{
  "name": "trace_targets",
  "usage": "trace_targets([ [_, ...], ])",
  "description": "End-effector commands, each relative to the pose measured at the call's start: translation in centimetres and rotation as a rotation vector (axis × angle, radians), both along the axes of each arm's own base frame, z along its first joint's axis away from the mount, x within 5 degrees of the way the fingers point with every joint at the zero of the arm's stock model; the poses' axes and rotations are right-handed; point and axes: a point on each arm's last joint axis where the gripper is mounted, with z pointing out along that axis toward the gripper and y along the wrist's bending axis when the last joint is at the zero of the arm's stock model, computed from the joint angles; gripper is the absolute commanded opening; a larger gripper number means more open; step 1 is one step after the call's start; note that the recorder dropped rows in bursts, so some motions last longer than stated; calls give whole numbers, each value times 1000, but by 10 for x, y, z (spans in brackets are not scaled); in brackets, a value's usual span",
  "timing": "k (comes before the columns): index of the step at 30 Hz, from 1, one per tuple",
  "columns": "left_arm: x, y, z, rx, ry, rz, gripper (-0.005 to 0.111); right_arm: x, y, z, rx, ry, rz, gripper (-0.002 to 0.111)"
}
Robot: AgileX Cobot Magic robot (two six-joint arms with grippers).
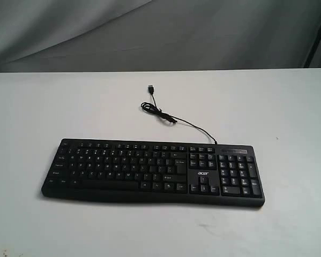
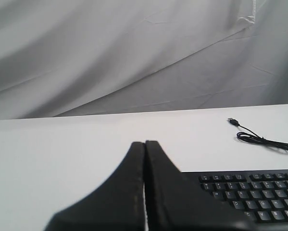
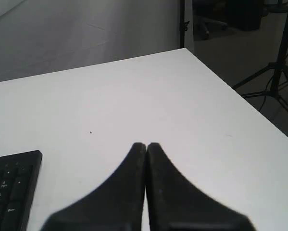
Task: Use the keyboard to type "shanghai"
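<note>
Exterior view: the keyboard [image 1: 152, 171] lies flat on the white surface [image 1: 53, 107], long side toward the camera. Its thin cable [image 1: 189, 127] leaves the keyboard's back edge above the number pad and ends in a loose coil and a free plug [image 1: 150, 87] beyond that edge. Neither arm shows here. The left pincer [image 2: 144, 144] is pressed fully closed with nothing between its fingers and sits off the keyboard's left end. The right pincer [image 3: 146, 145] is likewise closed and empty, off the keyboard's number-pad end. The keyboard looks like a stiff, fairly light plastic slab, and on this smooth surface it would probably skid if pushed sideways or at a slant. It needs no grip at all. The sensible contact is a closed fingertip set squarely on the cap of one key in the letter block, left of the number pad, and pressed straight down. The keys should give under light force, and they sit close together, so an off-centre touch could catch a neighbour. The legends are too small to read here.
</note>
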Motion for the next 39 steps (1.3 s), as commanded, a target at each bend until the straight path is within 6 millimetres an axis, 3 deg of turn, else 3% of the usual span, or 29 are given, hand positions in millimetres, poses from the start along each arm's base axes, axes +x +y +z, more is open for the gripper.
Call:
trace_targets([
  [1, 0, 0, 0, -2, -7, -6, 0, 0, -1, 3, -23, -40, -12, 0],
  [10, 0, 0, 0, -2, -7, -6, 0, 2, -2, 26, -56, -294, -23, 0],
  [13, 0, 0, 0, -2, -7, -6, 0, -1, -3, 47, -15, -534, -43, 0],
  [16, 0, 0, 0, -2, -7, -6, 0, -9, -11, 63, 230, -773, -105, 0],
  [19, 0, 0, 0, -2, -7, -6, 0, -20, -16, 78, 232, -971, -139, 0],
  [21, 0, 0, 0, -2, -7, -6, 0, -22, -12, 81, 386, -1037, -53, 0],
  [24, 0, 0, 0, -2, -7, -6, 0, -22, 8, 94, 227, -999, 142, 0],
  [26, 0, 0, 0, -2, -7, -6, 0, -18, 19, 124, 235, -962, 271, 0],
  [29, 0, 0, 0, -2, -7, -6, 0, 3, 37, 168, 34, -842, 458, 0],
  [32, 0, 0, 0, -2, -7, -6, 0, 30, 50, 201, -7, -734, 660, 0],
  [36, 0, 0, 0, -2, -7, -6, 0, 87, 56, 236, -90, -581, 830, 0],
  [39, 0, 0, 0, -2, -7, -6, 0, 134, 49, 254, -131, -423, 805, 0],
])
